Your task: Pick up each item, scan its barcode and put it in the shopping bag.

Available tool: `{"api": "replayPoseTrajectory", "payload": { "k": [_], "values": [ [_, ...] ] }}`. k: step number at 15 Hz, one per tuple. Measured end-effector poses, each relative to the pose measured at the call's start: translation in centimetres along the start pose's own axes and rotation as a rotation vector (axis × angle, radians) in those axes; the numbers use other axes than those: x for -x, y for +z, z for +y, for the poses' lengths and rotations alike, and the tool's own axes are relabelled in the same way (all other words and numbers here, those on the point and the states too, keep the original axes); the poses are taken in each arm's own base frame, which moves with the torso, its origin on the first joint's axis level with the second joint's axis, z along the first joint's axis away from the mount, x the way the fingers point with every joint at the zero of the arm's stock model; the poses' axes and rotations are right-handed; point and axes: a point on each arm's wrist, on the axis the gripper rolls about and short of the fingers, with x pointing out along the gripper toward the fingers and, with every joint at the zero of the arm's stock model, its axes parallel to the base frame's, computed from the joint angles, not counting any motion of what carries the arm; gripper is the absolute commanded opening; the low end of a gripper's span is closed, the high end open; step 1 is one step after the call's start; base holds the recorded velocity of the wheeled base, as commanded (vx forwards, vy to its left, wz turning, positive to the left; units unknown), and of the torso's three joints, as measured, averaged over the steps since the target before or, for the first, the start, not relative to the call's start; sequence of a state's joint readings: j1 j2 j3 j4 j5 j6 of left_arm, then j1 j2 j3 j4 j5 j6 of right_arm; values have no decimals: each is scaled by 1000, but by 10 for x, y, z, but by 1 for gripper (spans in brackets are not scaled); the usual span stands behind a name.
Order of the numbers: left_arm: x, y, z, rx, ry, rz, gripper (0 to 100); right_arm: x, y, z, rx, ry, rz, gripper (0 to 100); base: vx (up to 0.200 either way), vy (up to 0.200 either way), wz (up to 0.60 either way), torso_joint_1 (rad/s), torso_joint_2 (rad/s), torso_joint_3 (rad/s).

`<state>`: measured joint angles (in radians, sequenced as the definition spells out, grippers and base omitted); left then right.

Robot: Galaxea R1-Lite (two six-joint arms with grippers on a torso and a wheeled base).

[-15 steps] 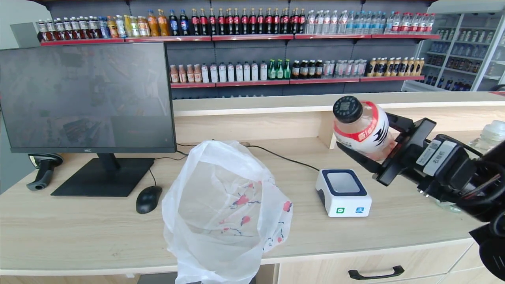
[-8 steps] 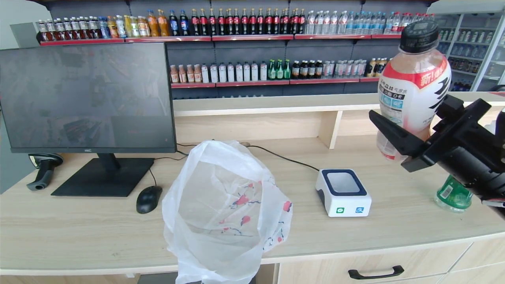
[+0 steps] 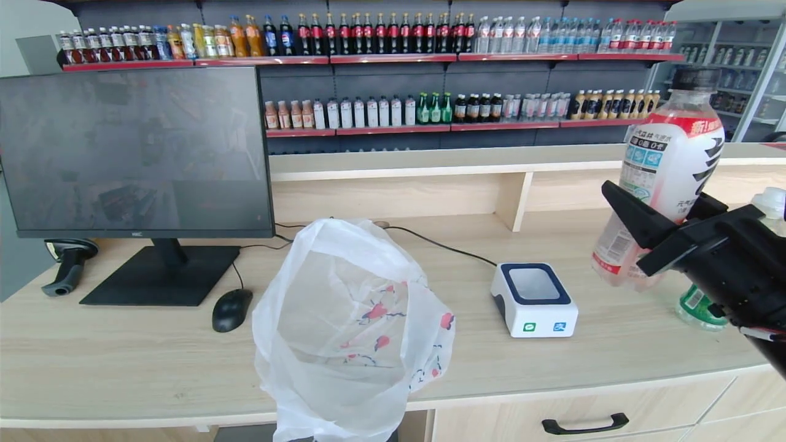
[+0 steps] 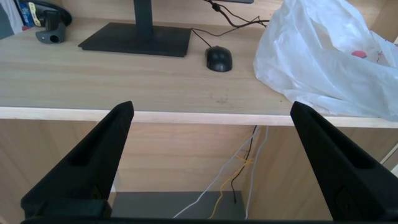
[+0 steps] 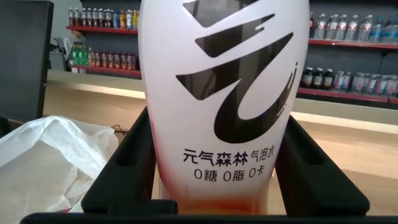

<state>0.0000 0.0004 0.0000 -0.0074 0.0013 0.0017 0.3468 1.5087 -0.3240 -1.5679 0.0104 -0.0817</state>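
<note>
- Mostly hidden behind the right end effector: green bottle on worktop; only its base and white-capped top show.
- Blurred: cap of the drink bottle; fingers cover its lower side.
- Cut off at lower edge: shopping bag bottom.

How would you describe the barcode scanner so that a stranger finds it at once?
On the wooden counter, look right of the white shopping bag. The barcode scanner is the small white box with a dark-framed window on top, unlike the black mouse on the bag's other side.
</note>
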Motion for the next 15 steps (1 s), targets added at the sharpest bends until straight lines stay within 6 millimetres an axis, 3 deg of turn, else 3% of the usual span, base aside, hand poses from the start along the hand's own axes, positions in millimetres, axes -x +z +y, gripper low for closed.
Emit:
{"api": "replayPoseTrajectory", "payload": {
  "k": [4,9,15],
  "values": [
    [0,0,0,1,0,2,100,1,-8,9,-20,30,36,0,-200,0,0,5,4,2],
    [0,0,0,1,0,0,100,1,-11,11,-76,20,47,0,0,0,0,0,0,0],
    [0,0,0,2,0,0,100,1,-15,11,-81,19,65,0,0,200,0,9,6,2]
  ]
}}
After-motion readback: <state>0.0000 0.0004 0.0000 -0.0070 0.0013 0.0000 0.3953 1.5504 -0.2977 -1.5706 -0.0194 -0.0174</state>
